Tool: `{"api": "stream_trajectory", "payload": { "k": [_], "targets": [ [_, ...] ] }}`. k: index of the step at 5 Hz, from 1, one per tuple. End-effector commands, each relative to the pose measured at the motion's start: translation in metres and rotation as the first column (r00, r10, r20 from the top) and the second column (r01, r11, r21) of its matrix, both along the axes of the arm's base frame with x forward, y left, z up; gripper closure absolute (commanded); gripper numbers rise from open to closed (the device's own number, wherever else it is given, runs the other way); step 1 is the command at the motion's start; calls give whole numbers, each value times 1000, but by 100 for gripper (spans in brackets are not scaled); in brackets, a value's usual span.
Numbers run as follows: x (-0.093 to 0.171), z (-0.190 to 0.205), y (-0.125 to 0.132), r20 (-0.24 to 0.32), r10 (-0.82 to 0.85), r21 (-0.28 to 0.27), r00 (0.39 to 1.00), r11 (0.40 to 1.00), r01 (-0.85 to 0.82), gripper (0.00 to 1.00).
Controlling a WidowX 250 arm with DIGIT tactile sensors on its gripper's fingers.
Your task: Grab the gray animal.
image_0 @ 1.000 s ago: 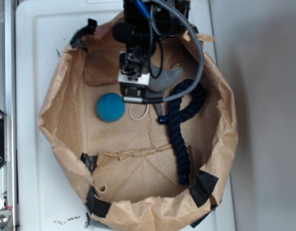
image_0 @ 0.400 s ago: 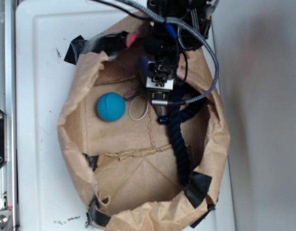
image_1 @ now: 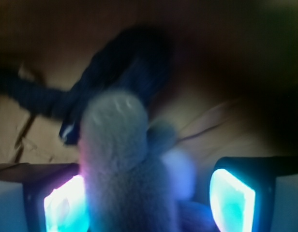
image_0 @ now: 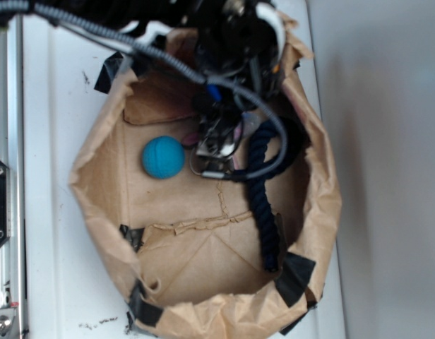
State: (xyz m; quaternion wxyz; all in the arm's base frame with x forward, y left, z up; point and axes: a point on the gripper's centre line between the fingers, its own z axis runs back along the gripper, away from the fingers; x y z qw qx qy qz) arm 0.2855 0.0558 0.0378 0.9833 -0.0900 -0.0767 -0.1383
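The gray animal point(image_1: 122, 159) shows in the wrist view as a blurred gray plush body standing up between my lit pads. It rests against the left pad point(image_1: 67, 203), and a small gap separates it from the right pad point(image_1: 231, 198). My gripper point(image_1: 149, 205) is open around it. In the exterior view the gripper point(image_0: 212, 155) is low inside the paper bag, right of the teal ball point(image_0: 163, 157). The arm hides the animal there.
The dark navy rope point(image_0: 263, 205) runs from beside the gripper toward the bag's front right; it also shows in the wrist view point(image_1: 129, 63) behind the plush. The brown paper bag's crumpled walls point(image_0: 97, 183) ring everything. The bag sits on a white tray point(image_0: 48, 106).
The arm has swung from the bag's back right down and left, and the gripper sits lower in the bag. The gray animal, visible one second ago, is now hidden under the arm. The bag's walls have shifted.
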Motion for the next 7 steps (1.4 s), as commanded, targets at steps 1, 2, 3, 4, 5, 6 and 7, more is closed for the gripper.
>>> {"api": "stream_trajectory", "payload": {
  "k": [1,2,3,4,5,6,7],
  "targets": [
    [25,-8,-5,96,20,40,995,999,-24,100],
    [30,-1,-4,120,47,33,992,998,-52,100],
    [31,24,-2,74,65,3,995,998,-66,100],
    [21,64,6,19,74,-2,997,997,-74,100],
    [-4,114,15,73,158,98,985,982,-164,100],
    [-18,146,17,115,126,54,985,990,-133,100],
    [-22,131,10,205,121,62,971,989,-136,100]
  ]
}}
